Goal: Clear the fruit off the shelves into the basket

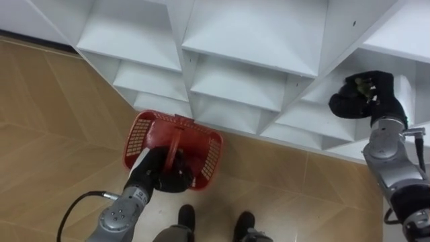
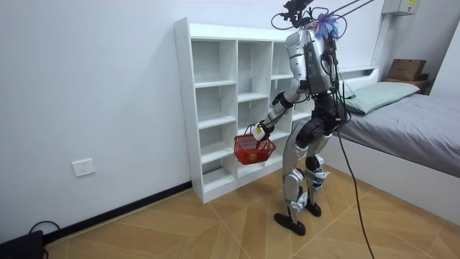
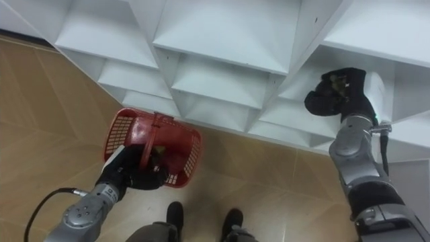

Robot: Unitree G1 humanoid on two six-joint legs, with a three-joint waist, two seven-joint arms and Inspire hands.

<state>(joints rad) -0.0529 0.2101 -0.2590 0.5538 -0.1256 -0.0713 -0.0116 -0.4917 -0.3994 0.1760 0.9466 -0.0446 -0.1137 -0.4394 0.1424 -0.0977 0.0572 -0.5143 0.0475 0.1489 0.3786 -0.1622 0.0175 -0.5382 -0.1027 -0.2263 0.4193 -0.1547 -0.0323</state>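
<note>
The red basket (image 1: 173,149) is clenched by its handle in the left hand (image 1: 160,169). The right hand (image 1: 359,94) is curled inside a closet (image 1: 248,40) compartment. Whether a yellowish fruit (image 1: 363,83) is enclosed cannot be told. If carried loosely, it could be dropped, the basket being well left of and below that hand.

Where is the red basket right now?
The basket hangs from the left hand, lower left in the eye views, just before the closet.

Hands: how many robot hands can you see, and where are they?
2. The left hand holds the red basket by its handle, low before the closet. The right hand is up inside a closet compartment on the robot's right.
</note>
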